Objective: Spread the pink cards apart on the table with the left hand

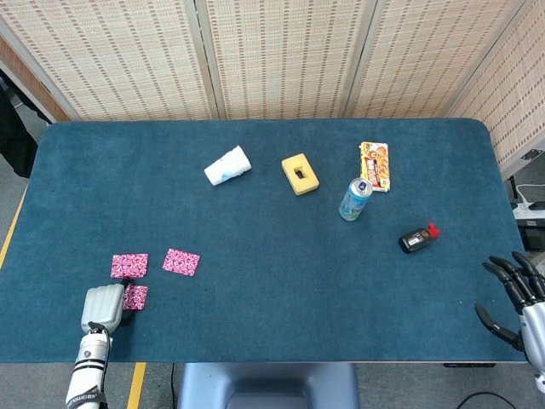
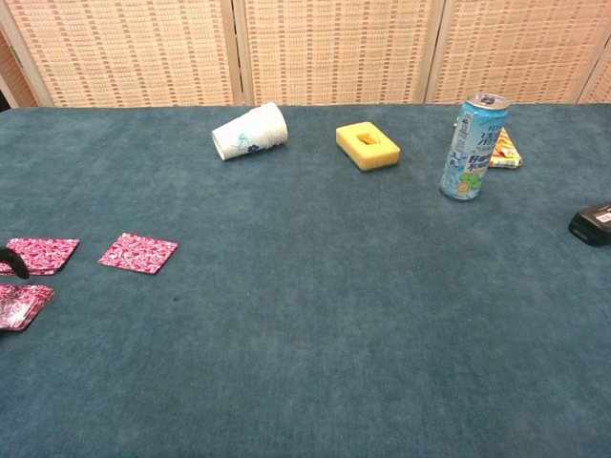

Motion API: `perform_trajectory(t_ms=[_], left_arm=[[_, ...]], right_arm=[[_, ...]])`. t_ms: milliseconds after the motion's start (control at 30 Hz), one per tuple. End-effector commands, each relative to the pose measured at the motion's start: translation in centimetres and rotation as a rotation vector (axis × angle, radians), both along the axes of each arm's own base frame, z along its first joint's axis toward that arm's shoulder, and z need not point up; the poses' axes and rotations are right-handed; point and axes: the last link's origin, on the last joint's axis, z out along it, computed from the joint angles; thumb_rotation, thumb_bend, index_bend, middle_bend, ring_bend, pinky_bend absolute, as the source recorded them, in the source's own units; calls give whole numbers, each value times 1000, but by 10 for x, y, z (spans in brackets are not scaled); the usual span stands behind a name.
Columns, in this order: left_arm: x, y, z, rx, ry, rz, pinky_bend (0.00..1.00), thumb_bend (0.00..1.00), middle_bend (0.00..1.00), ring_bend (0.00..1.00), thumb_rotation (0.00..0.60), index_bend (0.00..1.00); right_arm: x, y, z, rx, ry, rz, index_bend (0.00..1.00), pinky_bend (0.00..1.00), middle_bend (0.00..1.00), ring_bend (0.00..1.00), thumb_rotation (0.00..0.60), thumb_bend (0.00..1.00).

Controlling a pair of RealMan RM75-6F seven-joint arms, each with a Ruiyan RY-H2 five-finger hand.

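Three pink patterned cards lie apart near the table's front left. One card (image 1: 129, 265) (image 2: 40, 255) is at the left, a second card (image 1: 181, 262) (image 2: 138, 253) to its right, and a third card (image 1: 136, 296) (image 2: 21, 305) nearest the front edge. My left hand (image 1: 104, 305) is down at the left end of that third card, its back turned up. It holds nothing, and whether it touches the card is unclear. Only a dark fingertip (image 2: 13, 261) of it shows in the chest view. My right hand (image 1: 513, 294) is over the table's right edge, fingers spread and empty.
A tipped white paper cup (image 1: 227, 165), a yellow sponge block (image 1: 300, 173), a blue drink can (image 1: 354, 198), a snack packet (image 1: 375, 164) and a small black bottle with a red cap (image 1: 417, 239) lie across the back and right of the blue table (image 1: 281, 298).
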Motion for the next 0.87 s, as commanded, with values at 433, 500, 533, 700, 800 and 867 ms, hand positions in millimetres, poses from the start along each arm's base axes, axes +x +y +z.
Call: perform_trajectory(t_ms=[433,500,533,700,800,867], left_arm=[[33,-1,54,250,-251,-268,962,218,966,963,600,242],[30,-2,60,275,-283,-356,870,219,915,891,600,239],[27,-4,63,266,-281,-388,787,219,868,837,600,234],[5,-15,74,204,-301,-381,445,216,615,555,600,202],[-5,-21,79,195,-279,-397,418,218,549,478,600,185],[-11,-25,80,201,-255,-412,415,217,542,470,600,180]], right_arm=[[0,-2,-1,9,4,-4,211,278,179,84,600,187],[0,-3,-2,13,5,-5,211,278,179,84,600,187],[1,-3,-1,11,4,-5,211,279,179,84,600,187],[1,-4,-3,13,8,-13,211,278,179,84,600,187],[1,-6,-5,16,14,-18,210,278,179,84,600,187],[1,-6,-6,20,18,-21,211,278,179,84,600,187]])
